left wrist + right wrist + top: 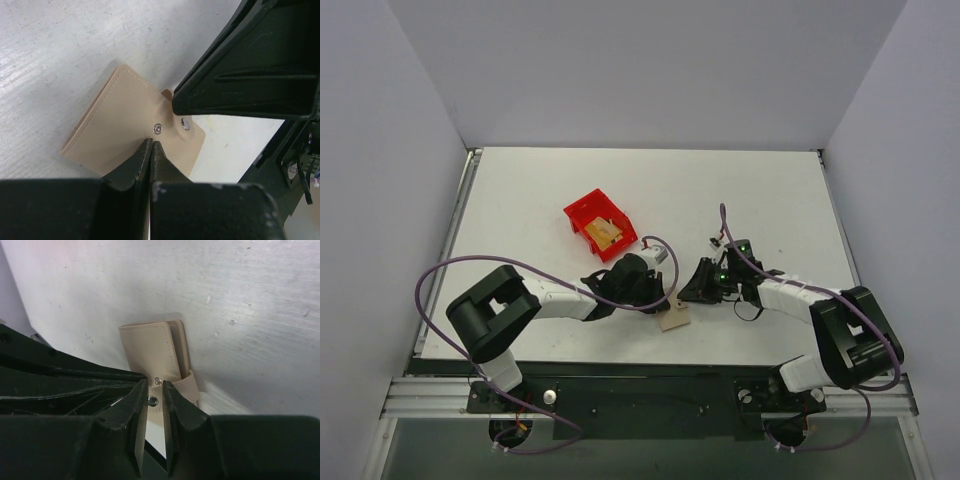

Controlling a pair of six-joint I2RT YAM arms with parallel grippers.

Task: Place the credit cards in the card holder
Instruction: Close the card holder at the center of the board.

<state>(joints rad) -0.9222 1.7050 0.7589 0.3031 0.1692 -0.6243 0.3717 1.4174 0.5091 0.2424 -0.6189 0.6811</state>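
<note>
The right hand (155, 385) is part open at the snap tab (152, 402) of the small beige-tan stitched folding card holder (115, 125), one finger on each side of the strap and the metal stud showing between them. The left hand (151, 145) has its fingers pressed together, with the tips at the holder's near edge just below the other half of the snap. Whether a leaf of the cover is caught between them cannot be told.

The holder is folded shut, its stacked leaves showing at one edge in the right wrist view. It sits between the two hands near the front middle of the white desk (520, 200). It may be tilted up on one side, but the views do not settle that.

Farther back and to the left stands a small red plastic bin (582, 208) with the orange-yellow flat credit cards (603, 235) inside it, well apart from the holder.

The holder looks light, soft and floppy. The cover should bend rather than lever open, and it will probably slide on the smooth desk if it is only pushed. The strap and a single cover leaf are the likely holds: one hand pins a leaf while the other peels the opposite leaf away. The cards look thin, stiff and slick, and are best pinched across an edge that stands proud of the bin.
</note>
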